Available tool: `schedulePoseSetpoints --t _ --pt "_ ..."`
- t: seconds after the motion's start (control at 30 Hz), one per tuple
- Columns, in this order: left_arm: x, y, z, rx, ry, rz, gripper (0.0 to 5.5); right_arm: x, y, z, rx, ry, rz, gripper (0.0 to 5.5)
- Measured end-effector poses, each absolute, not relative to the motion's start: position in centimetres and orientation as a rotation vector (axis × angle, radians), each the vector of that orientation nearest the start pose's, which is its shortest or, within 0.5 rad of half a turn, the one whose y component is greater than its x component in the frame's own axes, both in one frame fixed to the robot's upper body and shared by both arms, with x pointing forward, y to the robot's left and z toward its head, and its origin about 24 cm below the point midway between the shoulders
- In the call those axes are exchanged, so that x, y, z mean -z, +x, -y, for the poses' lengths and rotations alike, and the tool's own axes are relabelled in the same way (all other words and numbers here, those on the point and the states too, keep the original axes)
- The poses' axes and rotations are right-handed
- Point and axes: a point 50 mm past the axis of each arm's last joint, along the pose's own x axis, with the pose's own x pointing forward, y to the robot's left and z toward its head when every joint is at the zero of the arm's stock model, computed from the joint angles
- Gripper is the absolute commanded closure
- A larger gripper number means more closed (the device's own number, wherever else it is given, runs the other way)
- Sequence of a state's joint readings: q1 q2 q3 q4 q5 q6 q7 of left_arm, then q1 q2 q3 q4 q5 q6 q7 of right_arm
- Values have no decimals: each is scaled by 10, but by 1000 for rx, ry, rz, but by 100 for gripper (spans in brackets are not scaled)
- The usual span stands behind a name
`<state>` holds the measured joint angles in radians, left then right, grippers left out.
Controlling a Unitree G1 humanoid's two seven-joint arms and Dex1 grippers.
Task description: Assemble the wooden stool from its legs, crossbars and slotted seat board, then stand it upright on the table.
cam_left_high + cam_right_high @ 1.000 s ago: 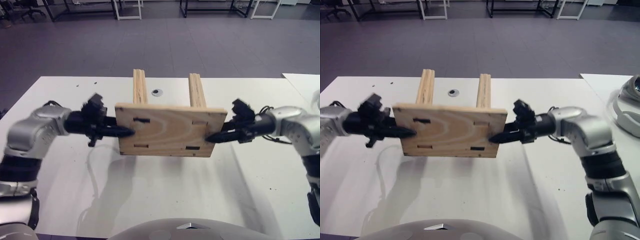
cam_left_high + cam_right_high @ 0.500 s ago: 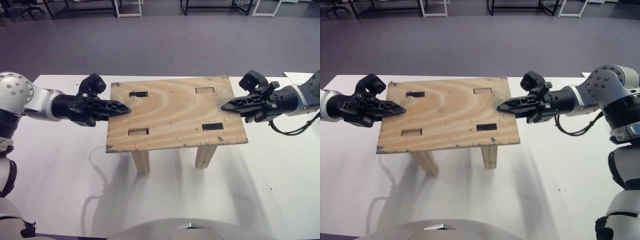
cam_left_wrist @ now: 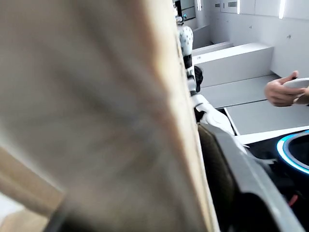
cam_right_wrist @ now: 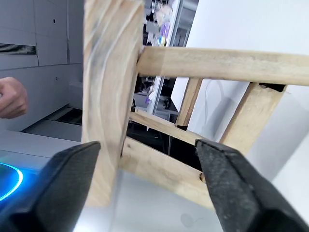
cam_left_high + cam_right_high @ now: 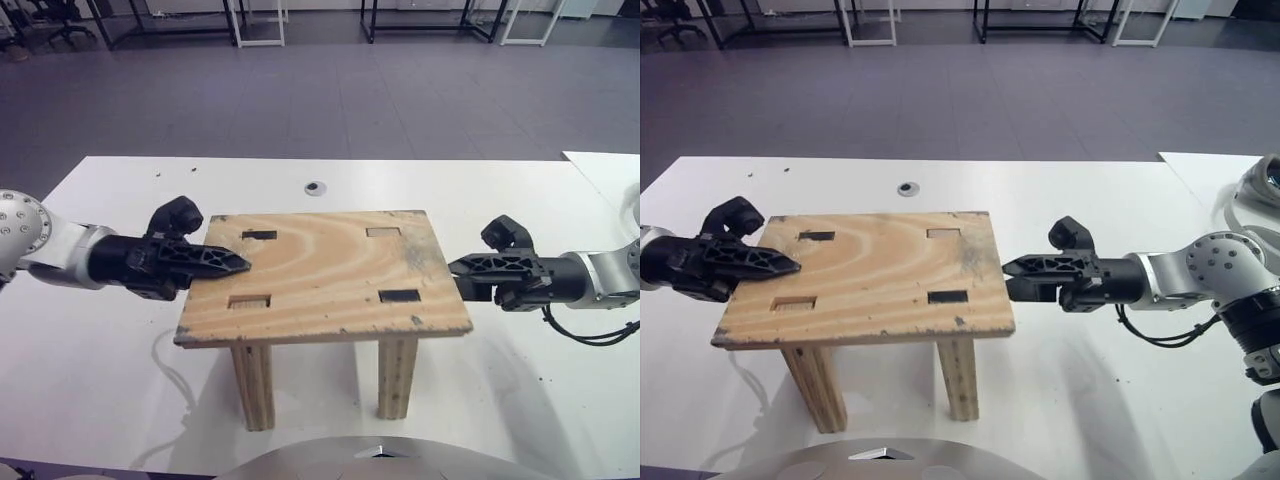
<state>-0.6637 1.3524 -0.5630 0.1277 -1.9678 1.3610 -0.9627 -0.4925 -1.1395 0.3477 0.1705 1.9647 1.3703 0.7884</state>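
Stool (image 5: 320, 275) stands upright in the middle of the table (image 5: 120, 190); left claw (image 5: 243, 266) pinches one seat edge, right claw (image 5: 455, 275) spread beside the other. We fear pulling away before release would topple it.

White table (image 5: 90, 350); grey floor (image 5: 330, 100); metal frames (image 5: 372, 25) along far edge.

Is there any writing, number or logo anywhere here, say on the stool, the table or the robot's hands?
None can be read.
The seat board is bare wood with four slots.
The table is plain white; its small round fitting is too small to show any mark.
The left hand and right hand are plain black.
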Motion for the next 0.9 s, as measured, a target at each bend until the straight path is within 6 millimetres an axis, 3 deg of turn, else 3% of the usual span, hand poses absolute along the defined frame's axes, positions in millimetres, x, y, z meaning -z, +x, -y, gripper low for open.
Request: schedulePoseSetpoints --t 0.17,0.3,0.43,0.5,0.6,0.73,0.83,0.9 --pt "-177 220 -219 1287 -952 -924 186 -164 235 207 -1298 1033 -959 21" --pt "-181 221 -224 1264 -954 -855 108 -168 243 211 -1235 1021 -829 10" --pt "-199 224 -258 1172 -1010 -755 19 -171 247 225 -1036 1037 -509 10" --pt "-197 221 -271 1096 -995 -726 12 -169 241 231 -939 1038 -425 10" --pt "-181 218 -305 873 -869 -644 12 -155 237 249 -639 939 -259 10" --pt "-158 242 -336 561 -518 -415 12 -128 252 270 -296 681 -143 10" --pt "-130 262 -339 318 -266 -227 12 -100 271 282 -65 454 -73 10" --pt "-109 271 -327 227 -178 -141 12 -86 290 272 12 287 -27 10"
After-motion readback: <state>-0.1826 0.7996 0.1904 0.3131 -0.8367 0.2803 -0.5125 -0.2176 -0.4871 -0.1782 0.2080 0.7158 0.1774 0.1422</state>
